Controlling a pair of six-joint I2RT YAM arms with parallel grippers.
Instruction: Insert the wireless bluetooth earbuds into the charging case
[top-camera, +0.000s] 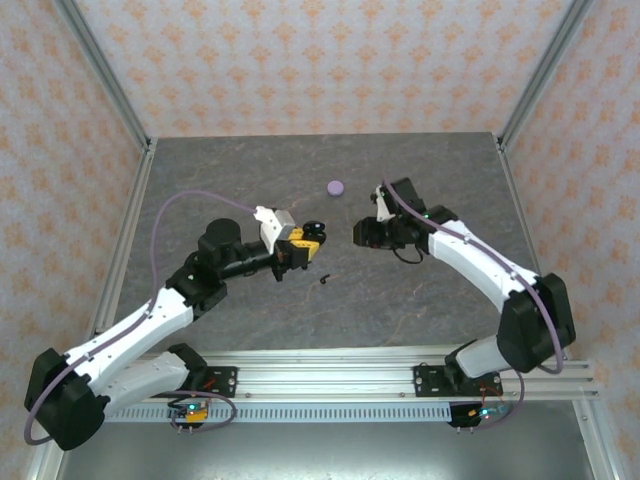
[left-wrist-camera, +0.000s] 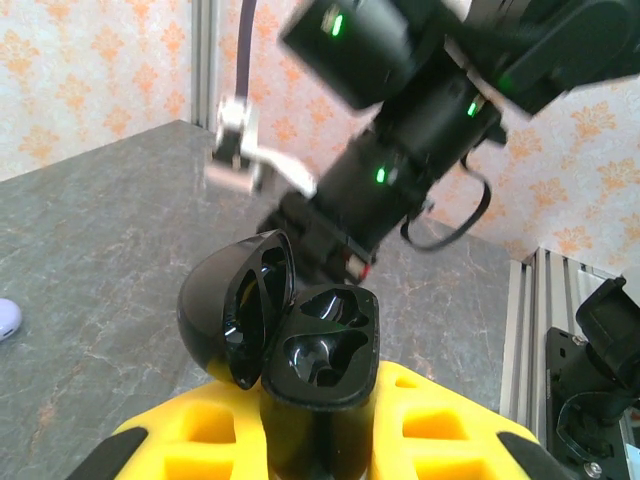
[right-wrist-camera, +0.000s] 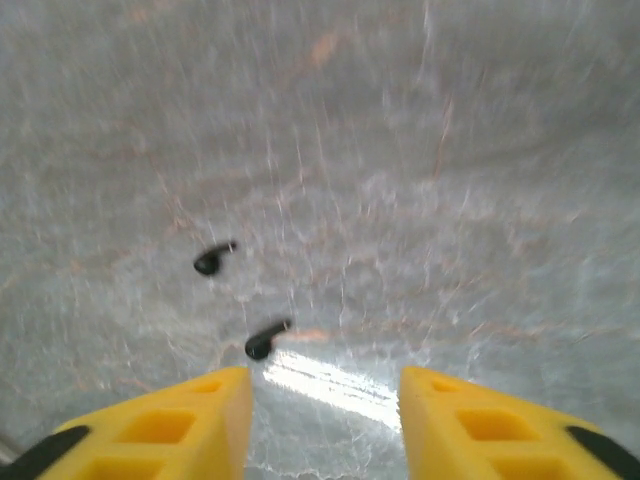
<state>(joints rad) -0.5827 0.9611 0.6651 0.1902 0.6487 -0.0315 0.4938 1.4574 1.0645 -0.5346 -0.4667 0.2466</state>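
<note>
Right wrist | my right end effector parted, empty | two black earbuds on surface just beyond; judged light, rigid, slippery: pinch across stem | left wrist | my left end effector clamps open charging case, wells empty.

The top external camera is looking down from behind the near edge over the table. The left wrist camera is closely facing the right arm. The right wrist camera is pointing down, close, at the black earbuds near the table's middle, also seen from above.
</note>
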